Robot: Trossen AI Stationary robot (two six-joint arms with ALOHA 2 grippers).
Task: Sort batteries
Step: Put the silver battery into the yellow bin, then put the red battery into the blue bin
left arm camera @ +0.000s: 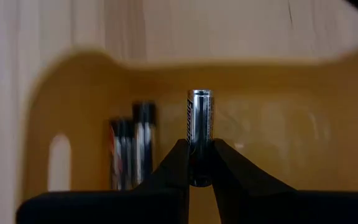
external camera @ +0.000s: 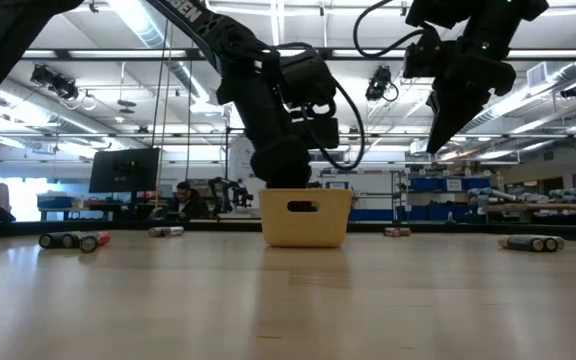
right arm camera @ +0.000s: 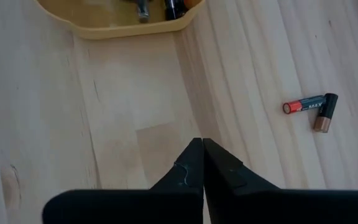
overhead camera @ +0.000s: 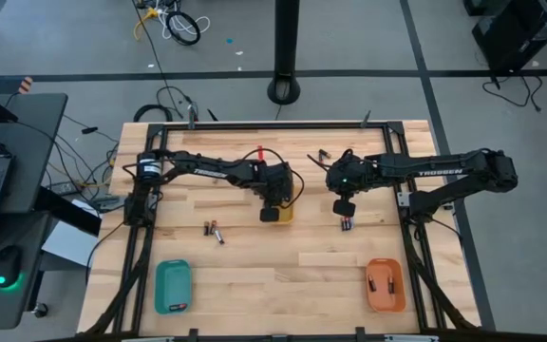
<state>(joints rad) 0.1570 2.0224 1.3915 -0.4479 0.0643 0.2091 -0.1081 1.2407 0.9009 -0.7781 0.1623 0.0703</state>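
A silvery battery (left arm camera: 199,121) is being pinched at its lower end by the left gripper (left arm camera: 199,163) above the yellow tray (left arm camera: 278,106); being small, stiff and slick, it is best gripped mid-barrel; the right gripper (right arm camera: 202,163) is being held shut, empty, near two loose cells (right arm camera: 312,109).

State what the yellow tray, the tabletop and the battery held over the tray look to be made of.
Yellow tray: apparently matte moulded plastic, with rounded edges and a cut-out handle.
Tabletop: wood, showing planks and grain.
Battery in the left end effector: shiny, metallic-looking casing with a printed label.
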